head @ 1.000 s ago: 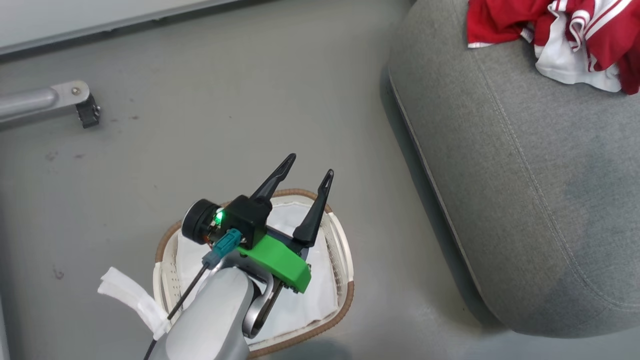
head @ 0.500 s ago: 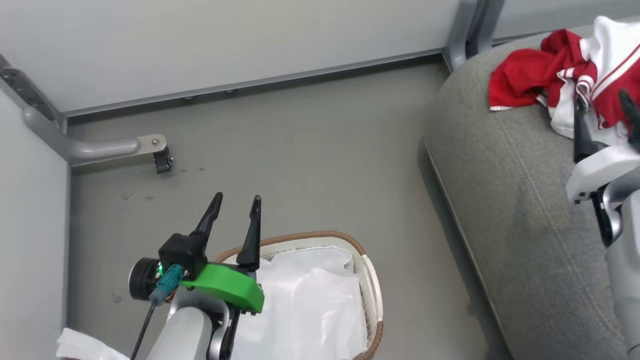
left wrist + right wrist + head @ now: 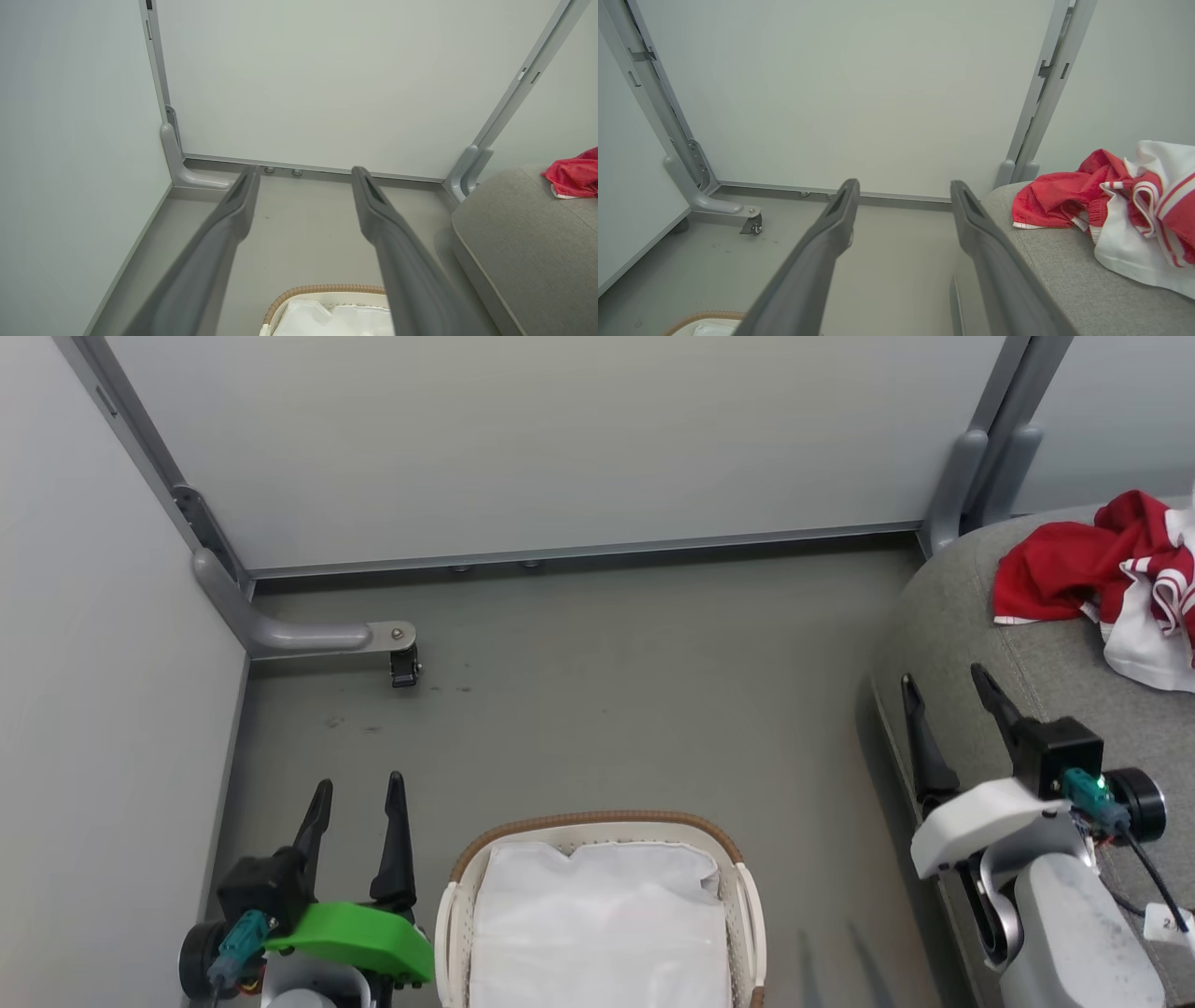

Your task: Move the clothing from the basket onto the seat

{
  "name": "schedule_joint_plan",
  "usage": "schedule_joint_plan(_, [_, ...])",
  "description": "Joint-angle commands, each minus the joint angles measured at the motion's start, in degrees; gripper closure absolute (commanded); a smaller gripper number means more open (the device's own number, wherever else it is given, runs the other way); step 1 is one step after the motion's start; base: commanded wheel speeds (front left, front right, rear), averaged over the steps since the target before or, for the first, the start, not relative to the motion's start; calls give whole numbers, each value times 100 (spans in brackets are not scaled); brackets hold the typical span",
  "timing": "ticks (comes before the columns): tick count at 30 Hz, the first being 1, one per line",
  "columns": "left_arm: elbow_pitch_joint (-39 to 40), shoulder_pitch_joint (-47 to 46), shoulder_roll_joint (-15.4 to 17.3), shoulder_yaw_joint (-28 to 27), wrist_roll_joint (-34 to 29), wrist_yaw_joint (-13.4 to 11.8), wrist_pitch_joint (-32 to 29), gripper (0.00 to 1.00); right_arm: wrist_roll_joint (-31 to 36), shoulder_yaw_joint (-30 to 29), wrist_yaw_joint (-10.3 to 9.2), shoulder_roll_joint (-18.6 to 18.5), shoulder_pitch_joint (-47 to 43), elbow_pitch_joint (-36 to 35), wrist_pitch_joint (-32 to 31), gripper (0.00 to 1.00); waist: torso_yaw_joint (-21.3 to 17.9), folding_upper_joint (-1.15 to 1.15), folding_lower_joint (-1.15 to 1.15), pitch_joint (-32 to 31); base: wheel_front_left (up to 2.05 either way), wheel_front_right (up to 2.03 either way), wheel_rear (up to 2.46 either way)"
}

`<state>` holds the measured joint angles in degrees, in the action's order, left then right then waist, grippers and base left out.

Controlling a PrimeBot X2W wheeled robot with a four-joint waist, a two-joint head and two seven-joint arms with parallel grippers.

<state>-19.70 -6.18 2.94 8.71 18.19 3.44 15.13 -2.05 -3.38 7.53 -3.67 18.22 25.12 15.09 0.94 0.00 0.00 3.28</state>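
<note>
Head view: basket (image 3: 597,819) liner (image 3: 597,924); right wrist: clothing (image 3: 1057,200) stripes.

The clothing (image 3: 1064,569) is looking like soft, faintly shiny cloth; the seat (image 3: 945,611) is showing matt grey woven fabric; the basket (image 3: 597,819) is showing smooth white plastic under a brown woven rim.

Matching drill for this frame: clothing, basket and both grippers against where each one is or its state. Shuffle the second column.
1. clothing
2. basket
3. left gripper
4. right gripper

A. open, at the edge of the seat
B. on the floor, white liner inside, no red fabric showing
C. lying on the seat
D. open, beside the basket

Pairs: 1-C, 2-B, 3-D, 4-A
</note>
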Motion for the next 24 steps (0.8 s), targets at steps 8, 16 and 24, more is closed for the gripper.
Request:
schedule_joint_plan(8, [135,562,-3,-14,61,-44,2,0,-404,331,-8,63,-969,-621,10,0,75,0,0,-249,0,0,0])
schedule_joint_plan(16, [187,734,-1,46,153,-96,2,0,-679,619,-8,66,-1411,-792,10,0,11,0,0,-321,0,0,0])
schedule_joint_plan(24, [134,694,-1,23,123,-107,2,0,-726,595,-8,68,-1374,-783,10,0,10,0,0,-316,0,0,0])
